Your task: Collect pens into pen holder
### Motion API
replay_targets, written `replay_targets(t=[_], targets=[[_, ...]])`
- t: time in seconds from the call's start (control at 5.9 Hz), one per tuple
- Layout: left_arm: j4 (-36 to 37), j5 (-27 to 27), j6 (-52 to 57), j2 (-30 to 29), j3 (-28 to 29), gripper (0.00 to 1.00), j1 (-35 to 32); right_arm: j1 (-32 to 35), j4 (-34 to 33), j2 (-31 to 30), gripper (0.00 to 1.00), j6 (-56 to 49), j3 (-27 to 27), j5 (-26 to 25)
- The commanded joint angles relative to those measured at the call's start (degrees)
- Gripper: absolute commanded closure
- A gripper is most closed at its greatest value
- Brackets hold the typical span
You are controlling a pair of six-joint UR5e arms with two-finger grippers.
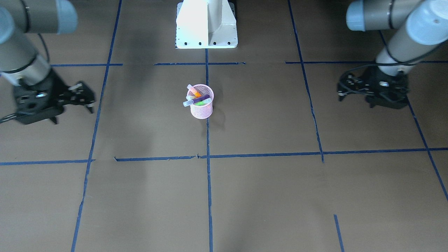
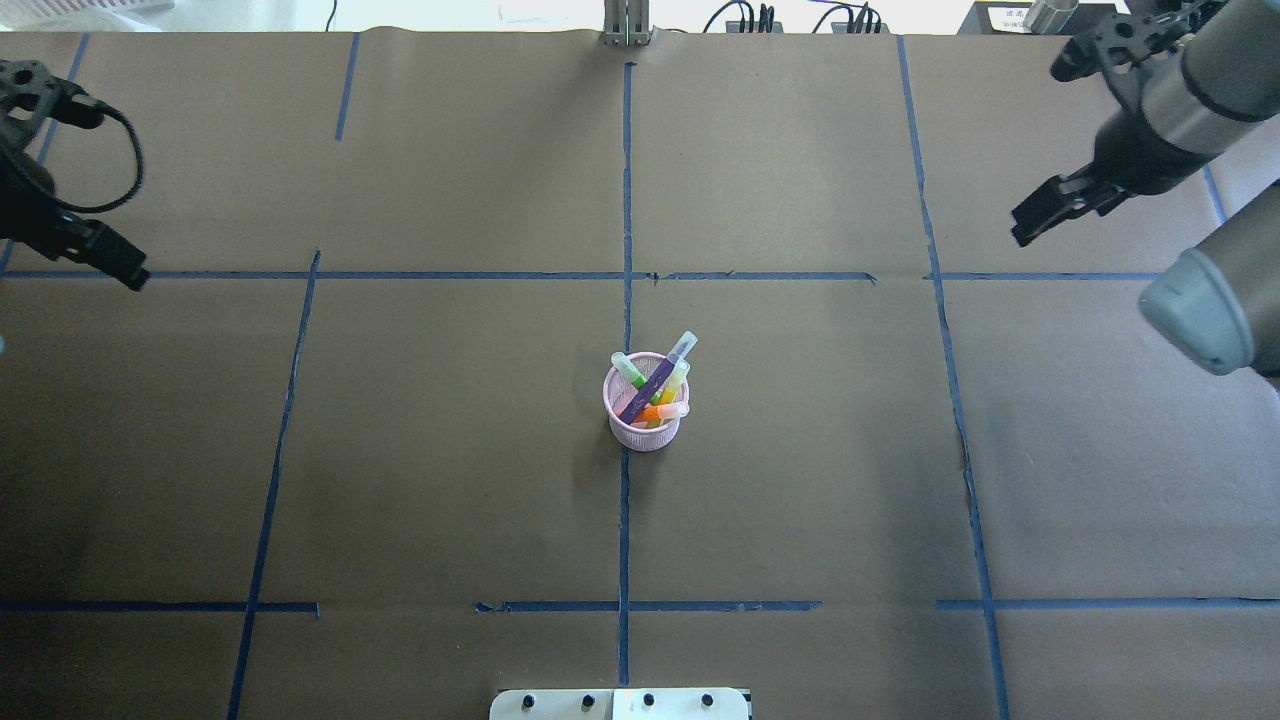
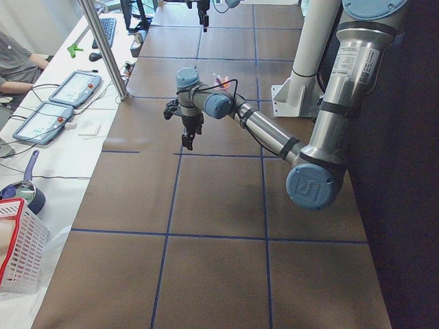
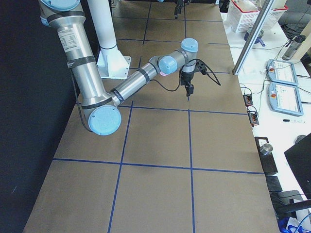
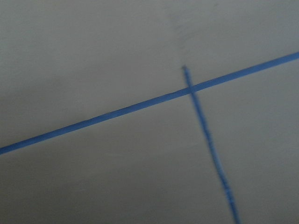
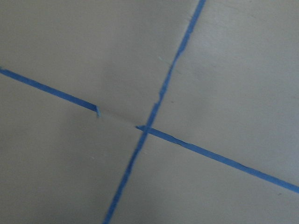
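The pink mesh pen holder [image 1: 202, 110] stands upright at the table's middle, on a blue tape line; it also shows in the overhead view [image 2: 645, 432]. The purple pen [image 2: 650, 390], orange pen [image 2: 658, 412] and green pen [image 2: 632, 372] all stand slanted inside it, their pale caps sticking out over the rim. A yellow-green stick [image 2: 675, 380] leans among them. My left gripper [image 2: 135, 278] hangs far to the holder's left, open and empty. My right gripper [image 2: 1020, 235] hangs far to its right, open and empty.
Brown paper covers the table, marked into squares by blue tape lines [image 2: 625, 200]. The robot's white base [image 1: 206, 24] stands behind the holder. Both wrist views show only paper and tape crossings. Tablets and a white basket [image 3: 17, 247] lie on a side table.
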Motion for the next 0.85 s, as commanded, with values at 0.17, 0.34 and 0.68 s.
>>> replay_targets(t=[0.17, 0.34, 0.68], targets=[[0.1, -1.8, 21.3, 8.7, 4.7, 0.00, -16.3, 17.6, 0.2, -15.0, 0.00, -23.8, -2.2, 9.1], [-0.1, -2.0, 27.9, 10.3, 8.9, 0.00, -22.1, 20.6, 0.5, -19.9, 0.00, -25.2, -2.8, 9.2], [-0.5, -6.0, 29.0, 19.1, 9.9, 0.00, -26.9, 24.7, 0.8, -26.7, 0.00, -25.3, -2.9, 8.5]])
